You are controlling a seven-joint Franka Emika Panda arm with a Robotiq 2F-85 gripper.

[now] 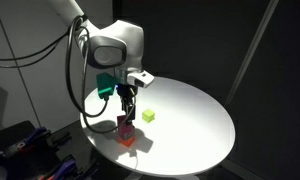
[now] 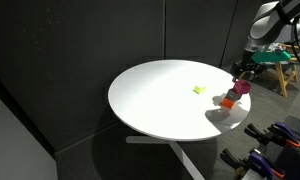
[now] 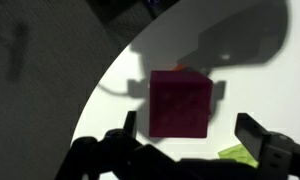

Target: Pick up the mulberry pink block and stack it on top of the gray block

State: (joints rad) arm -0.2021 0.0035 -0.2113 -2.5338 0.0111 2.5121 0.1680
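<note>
Mulberry pink block [image 3: 180,105] stands raised near the surface [image 2: 160,95] edge, free below the open jaws. The gray block is under it; an orange-red block [image 2: 228,101] is at the bottom. Stacking seems done; only lifting away remains.

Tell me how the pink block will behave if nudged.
The pink block looks like a rigid, flat-faced cube, so it should slide, not roll. It seems perched high above the orange-red cube, so a sideways nudge may topple it. The hand stands open over it.
</note>
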